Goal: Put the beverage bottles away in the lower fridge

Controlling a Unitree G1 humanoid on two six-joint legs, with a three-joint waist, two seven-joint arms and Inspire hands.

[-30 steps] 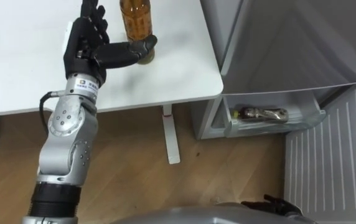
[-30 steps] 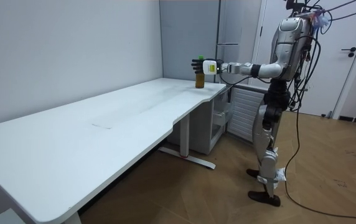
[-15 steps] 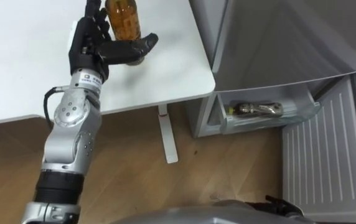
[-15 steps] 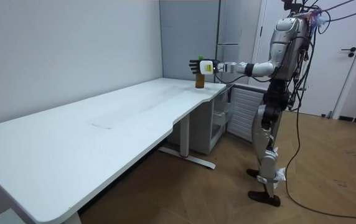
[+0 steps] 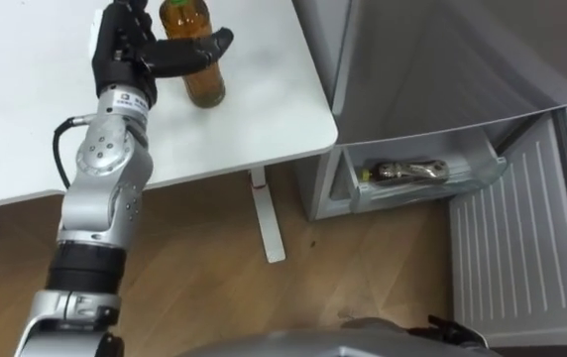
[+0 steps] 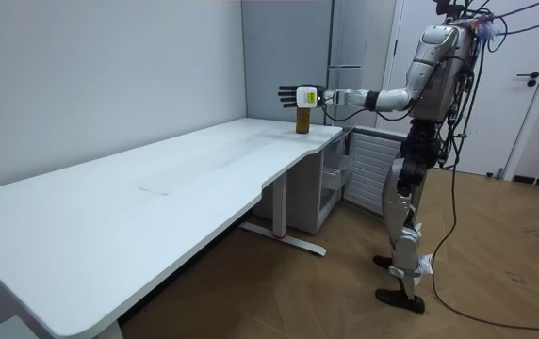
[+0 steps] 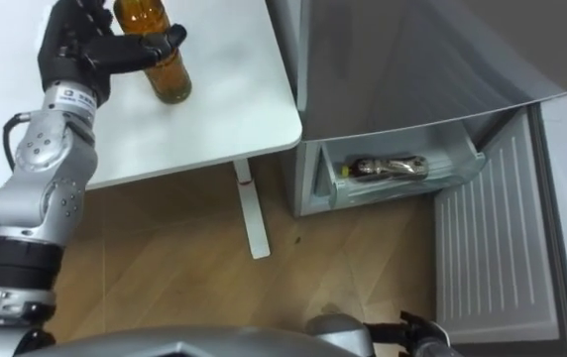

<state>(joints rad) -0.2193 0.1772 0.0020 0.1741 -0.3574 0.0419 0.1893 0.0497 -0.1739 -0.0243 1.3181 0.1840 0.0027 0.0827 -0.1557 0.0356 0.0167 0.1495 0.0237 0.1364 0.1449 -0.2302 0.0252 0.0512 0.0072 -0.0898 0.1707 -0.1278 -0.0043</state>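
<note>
Bottle (image 5: pixel 206 83) of amber drink stands upright on the white table (image 5: pixel 254 109), near the corner beside the fridge (image 5: pixel 412 59). The left hand (image 5: pixel 125 55) is up against it from the robot's left. Its fingers are straight and spread, and the thumb (image 5: pixel 202 48) reaches across the bottle's front just below the shoulder. Nothing is clamped; the hand is open.

A second ago the thumb lay low, at the bottle's foot. Half a second ago it crossed the lower body, and now it sits higher up the bottle. The room view agrees: the outstretched arm has lifted a little, so the hand shows above the bottle rather than level with it. The bottle has kept its place on the table. The eye views have swung, so the table corner shows further left than before; that is the camera's own shift.

The robot stands in front of the table end and the fridge. The lower door (image 5: pixel 511 258) is swung open, and the drawer (image 5: pixel 417 195) is pulled out with a second bottle (image 5: pixel 407 174) lying in it on its side. The right hand (image 7: pixel 422 332) shows at the bottom edge, and I cannot tell how its fingers are set.
</note>
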